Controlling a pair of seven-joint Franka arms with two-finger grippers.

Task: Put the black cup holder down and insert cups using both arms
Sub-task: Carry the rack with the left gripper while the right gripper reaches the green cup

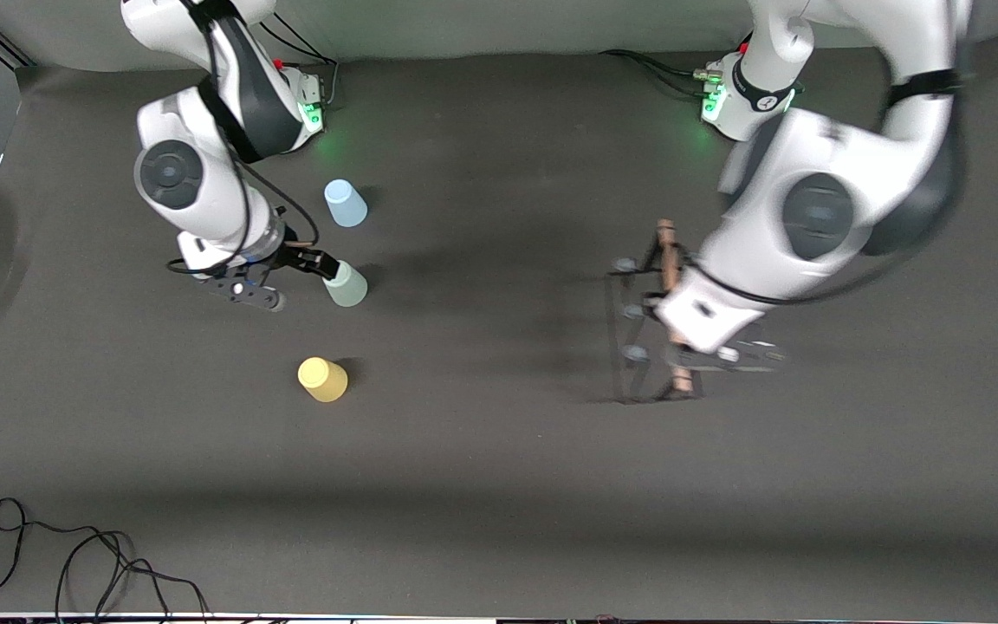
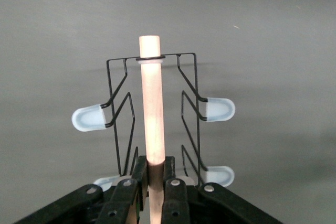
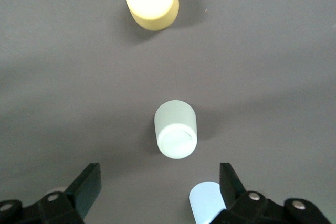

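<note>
Early stage: left gripper (image 2: 153, 184) pinches wooden handle of black cup holder (image 1: 651, 325) over table's left-arm end, rack not yet released; right gripper (image 3: 157, 190), fingers spread, hovers over mint cup (image 3: 176, 129); blue cup (image 1: 346, 203) & yellow cup (image 1: 322, 379) untouched, none inserted.

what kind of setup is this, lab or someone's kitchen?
Likely a robot lab bench. A plain dark mat table, loose cables at its edge, and only test props: the black cup holder and three plastic cups.
</note>
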